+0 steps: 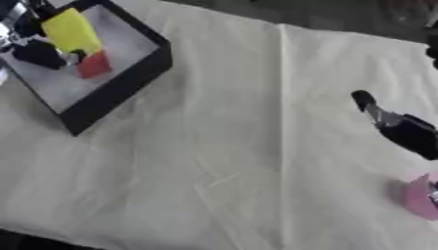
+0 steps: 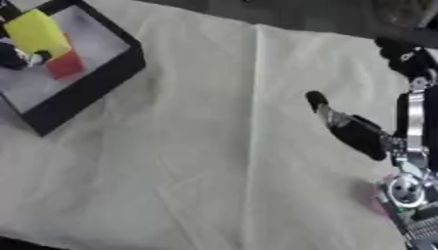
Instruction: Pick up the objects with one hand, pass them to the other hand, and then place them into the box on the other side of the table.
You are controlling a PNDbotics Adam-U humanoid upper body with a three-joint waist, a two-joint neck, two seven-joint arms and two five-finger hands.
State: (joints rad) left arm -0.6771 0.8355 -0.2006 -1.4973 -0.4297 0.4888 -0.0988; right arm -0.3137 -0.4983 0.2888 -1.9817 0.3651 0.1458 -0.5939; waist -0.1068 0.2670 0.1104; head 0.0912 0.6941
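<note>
Pink, and cut off by the edge of our view, a rounded thing (image 1: 419, 197) is lying on the pale cloth of the table (image 1: 222, 161), far across from the box (image 1: 128, 80) and just below our right hand (image 2: 355, 132). We are holding that right hand above the cloth, well apart from the box, with its fingers (image 2: 317, 100) stretching out straight toward the box and gripping nothing. Over the box, which is black-walled with a grey floor, our left hand (image 1: 38, 51) is hovering with its dark fingers curling round the lower end of a yellow block (image 1: 71, 30). Just below the yellow block, a red block (image 1: 94, 64) is lying on the box's floor. We cannot tell whether the two blocks are touching.
</note>
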